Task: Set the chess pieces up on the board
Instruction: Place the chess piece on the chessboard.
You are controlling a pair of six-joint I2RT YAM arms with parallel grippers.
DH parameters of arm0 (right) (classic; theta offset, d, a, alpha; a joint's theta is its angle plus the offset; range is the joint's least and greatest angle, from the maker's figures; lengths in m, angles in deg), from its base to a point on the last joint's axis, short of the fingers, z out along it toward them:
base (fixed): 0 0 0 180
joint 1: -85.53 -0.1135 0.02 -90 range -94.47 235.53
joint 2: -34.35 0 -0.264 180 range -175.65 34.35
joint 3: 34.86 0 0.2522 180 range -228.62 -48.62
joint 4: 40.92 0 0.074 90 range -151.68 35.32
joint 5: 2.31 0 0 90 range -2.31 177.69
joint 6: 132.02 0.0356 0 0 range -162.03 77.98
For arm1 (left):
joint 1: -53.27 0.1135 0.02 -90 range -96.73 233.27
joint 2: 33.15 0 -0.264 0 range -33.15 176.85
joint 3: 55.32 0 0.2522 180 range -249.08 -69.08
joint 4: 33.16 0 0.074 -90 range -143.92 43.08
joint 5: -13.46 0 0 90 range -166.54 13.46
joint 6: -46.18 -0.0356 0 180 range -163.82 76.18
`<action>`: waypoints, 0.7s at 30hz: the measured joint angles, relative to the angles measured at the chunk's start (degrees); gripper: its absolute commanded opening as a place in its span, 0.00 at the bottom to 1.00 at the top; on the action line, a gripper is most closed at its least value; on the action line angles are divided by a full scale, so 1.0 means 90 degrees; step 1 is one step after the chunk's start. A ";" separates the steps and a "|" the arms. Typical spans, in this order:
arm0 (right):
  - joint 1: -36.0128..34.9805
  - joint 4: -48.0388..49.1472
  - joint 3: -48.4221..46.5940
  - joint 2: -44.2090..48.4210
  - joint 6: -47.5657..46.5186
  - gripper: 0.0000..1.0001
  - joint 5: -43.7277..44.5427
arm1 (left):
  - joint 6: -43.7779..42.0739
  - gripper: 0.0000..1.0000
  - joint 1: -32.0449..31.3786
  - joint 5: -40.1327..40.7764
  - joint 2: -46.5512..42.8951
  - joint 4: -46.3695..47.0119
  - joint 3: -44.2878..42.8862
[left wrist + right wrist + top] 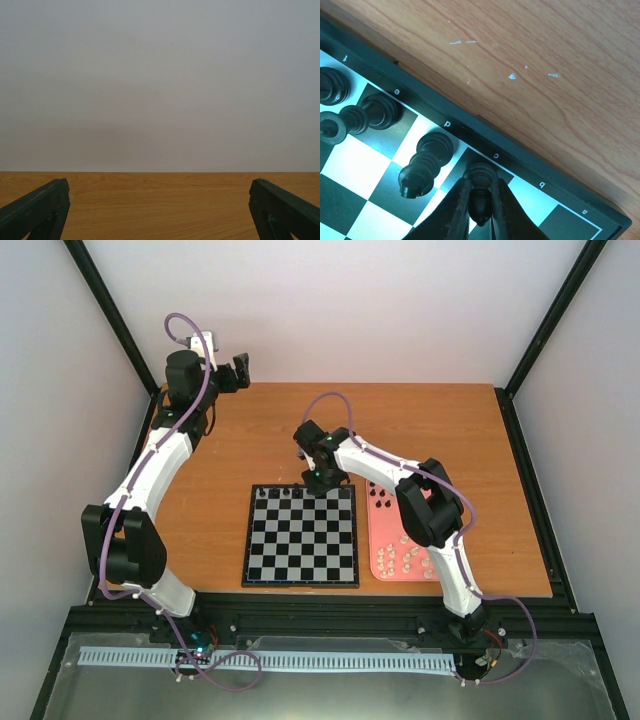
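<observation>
Nearest you, the right tool (481,189) is closed narrow on a black piece (480,172) standing on the c square at the board's (422,107) far edge. Three more black pieces (427,160) stand beside it on d, e and f. Only the top view shows the pink tray (385,530) of cream pieces (408,558) just right of the board, partly under the right arm. The left tool (159,182) gapes wide over the bench (160,220), well apart.

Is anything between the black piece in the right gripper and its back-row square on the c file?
Nothing visible. The small black chess piece, between the right gripper's fingers, is over the dark c square of the black-and-silver checked chessboard. The neighbouring black piece on d stands apart.
</observation>
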 measured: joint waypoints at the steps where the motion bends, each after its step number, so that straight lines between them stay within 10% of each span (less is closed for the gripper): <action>1: 0.0000 0.0000 0.0000 -0.0002 -0.0005 0.15 0.0017 | 0.0000 1.00 0.0000 0.0000 0.0000 0.0000 0.0000; 21: 0.0002 0.0100 0.0080 -0.0015 -0.0034 0.29 0.0095 | 0.0000 1.00 0.0000 0.0000 0.0000 0.0000 0.0000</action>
